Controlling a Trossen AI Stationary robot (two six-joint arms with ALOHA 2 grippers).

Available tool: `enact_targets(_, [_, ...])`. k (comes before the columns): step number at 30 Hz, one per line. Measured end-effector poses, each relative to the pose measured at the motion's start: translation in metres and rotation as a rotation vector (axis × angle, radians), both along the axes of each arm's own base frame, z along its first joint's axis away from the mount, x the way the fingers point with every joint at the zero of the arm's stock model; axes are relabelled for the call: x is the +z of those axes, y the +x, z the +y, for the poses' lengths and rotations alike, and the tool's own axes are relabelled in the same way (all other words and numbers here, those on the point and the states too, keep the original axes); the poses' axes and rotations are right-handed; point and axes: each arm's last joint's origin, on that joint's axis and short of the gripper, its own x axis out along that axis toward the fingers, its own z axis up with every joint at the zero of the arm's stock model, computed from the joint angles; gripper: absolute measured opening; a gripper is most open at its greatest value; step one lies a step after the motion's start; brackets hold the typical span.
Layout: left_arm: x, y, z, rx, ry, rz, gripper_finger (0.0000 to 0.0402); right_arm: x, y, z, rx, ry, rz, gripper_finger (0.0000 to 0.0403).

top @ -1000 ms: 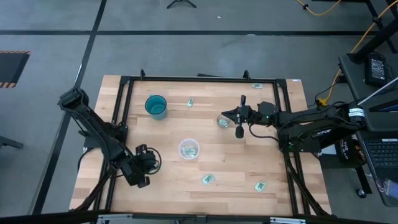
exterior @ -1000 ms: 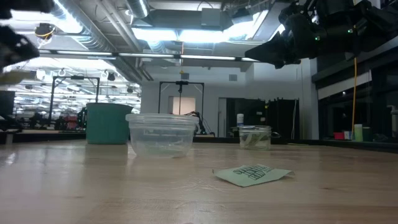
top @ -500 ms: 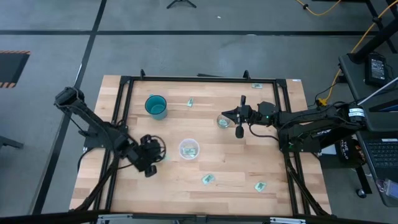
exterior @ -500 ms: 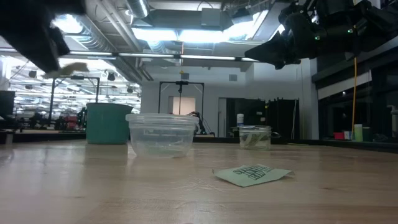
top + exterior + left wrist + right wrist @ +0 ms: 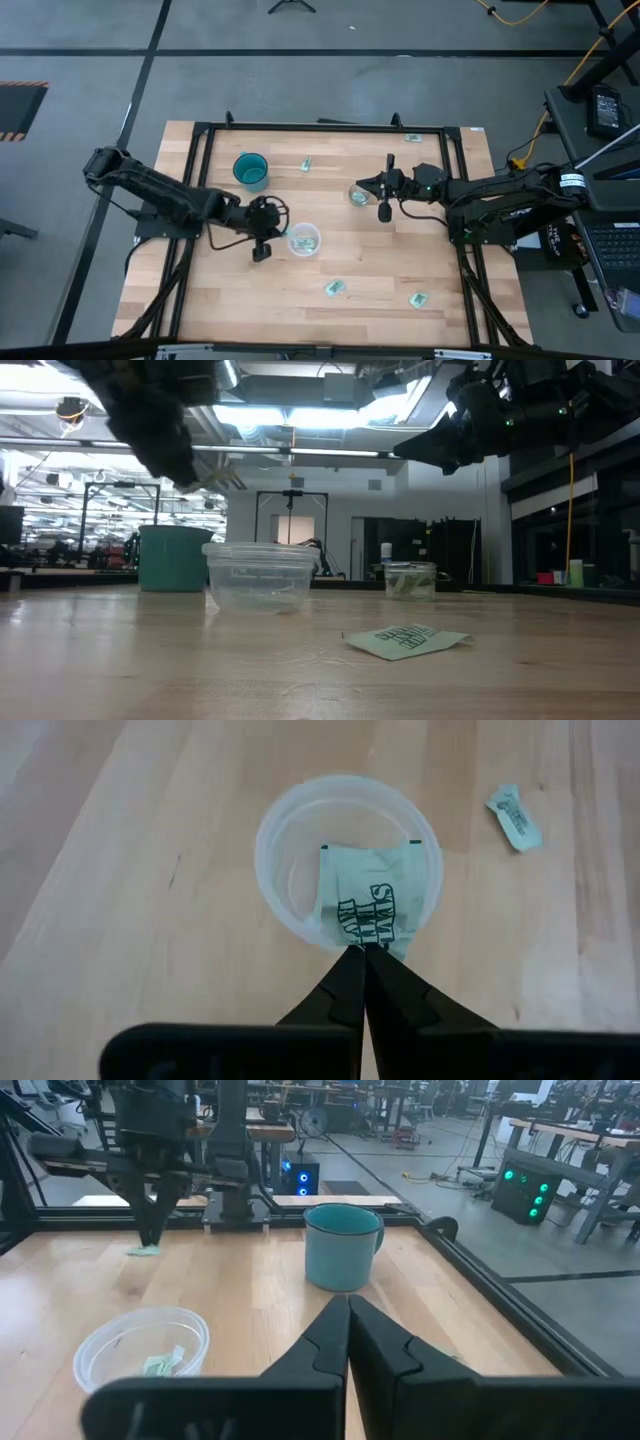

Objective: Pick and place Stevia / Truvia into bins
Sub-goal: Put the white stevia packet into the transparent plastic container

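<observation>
My left gripper (image 5: 357,955) is shut on a pale green and white Stevia packet (image 5: 366,903) and hovers over the near-left side of the wide whitish cup (image 5: 304,239). In the low view the packet (image 5: 222,481) sticks out above that cup (image 5: 258,574). The cup (image 5: 140,1344) has another packet (image 5: 160,1364) lying in it. My right gripper (image 5: 372,186) is shut on nothing and hangs beside the small clear glass (image 5: 358,195), which holds a packet. The teal cup (image 5: 250,170) stands toward the far left. Loose packets (image 5: 335,288) (image 5: 418,298) (image 5: 306,164) lie flat on the table. My left gripper pinches the packet by one short end (image 5: 354,940) between its two fingertips. The fingers slant down from the table's left. The packet is lifted clear, and its free end reaches out past the fingertips over the whitish cup (image 5: 350,860).
A black metal frame (image 5: 320,127) runs around the wooden table top. One more packet (image 5: 413,137) lies by the far right corner. Two loose packets lie between the cups and the near edge. The room behind shows shelves and lights.
My left gripper has swung from the table's near-left part toward the right and far side, up to the whitish cup, carrying the packet lifted clear all the way. My right arm has kept still.
</observation>
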Motion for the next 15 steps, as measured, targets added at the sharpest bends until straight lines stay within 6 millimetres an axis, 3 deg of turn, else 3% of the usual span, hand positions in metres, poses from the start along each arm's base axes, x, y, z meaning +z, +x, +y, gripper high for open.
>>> enact_targets(8, [-0.011, 0.014, 0.018, -0.016, -0.035, 0.067, 0.0002, 0.000, 0.000, 0.000, 0.000, -0.001, 0.001, 0.0014])
enact_targets(15, [0.000, 0.048, 0.013, -0.125, 0.032, 0.067, 0.0002, -0.001, 0.000, 0.000, 0.000, 0.004, 0.009, 0.0014])
